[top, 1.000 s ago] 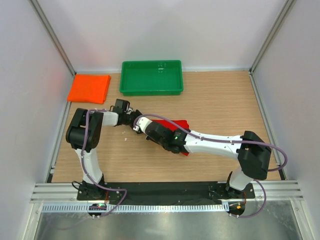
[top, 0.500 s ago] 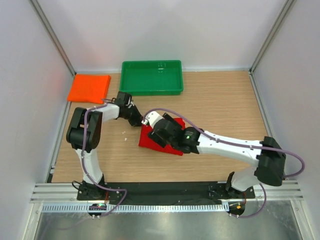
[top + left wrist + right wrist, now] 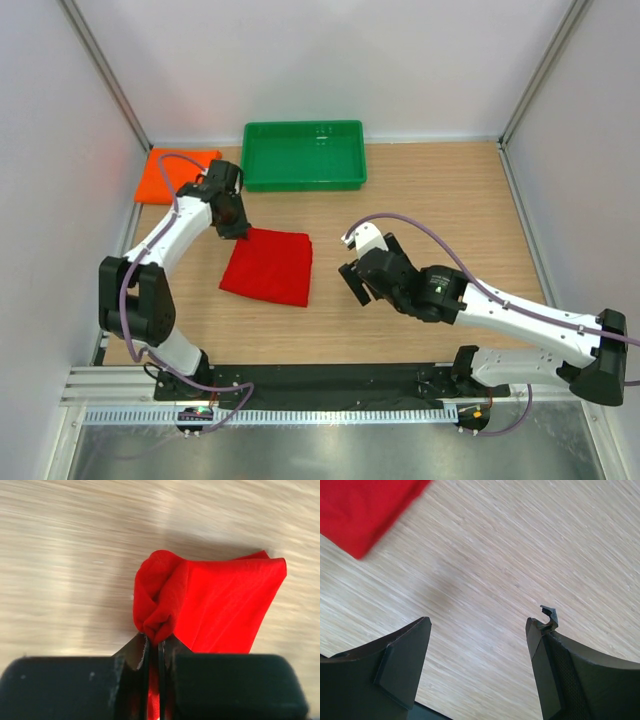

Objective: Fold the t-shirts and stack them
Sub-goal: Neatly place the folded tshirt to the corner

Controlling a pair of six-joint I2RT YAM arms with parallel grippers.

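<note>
Pinching a bunched corner of the red shirt [image 3: 220, 605], left gripper [image 3: 153, 641] is clamped on it; right gripper [image 3: 479, 626] spread wide, clear of cloth.

Top camera looks down over the whole table [image 3: 420, 200]; both wrist cameras closely share the red t-shirt [image 3: 268, 266].

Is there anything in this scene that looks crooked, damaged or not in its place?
A strip at the tip of the right gripper's right finger is peeling off; nothing looks spilled. The folded red t-shirt lies slightly askew to the table edges, and its far corner is bunched up where the left gripper pinches it. The orange t-shirt lies flat, apart.
</note>
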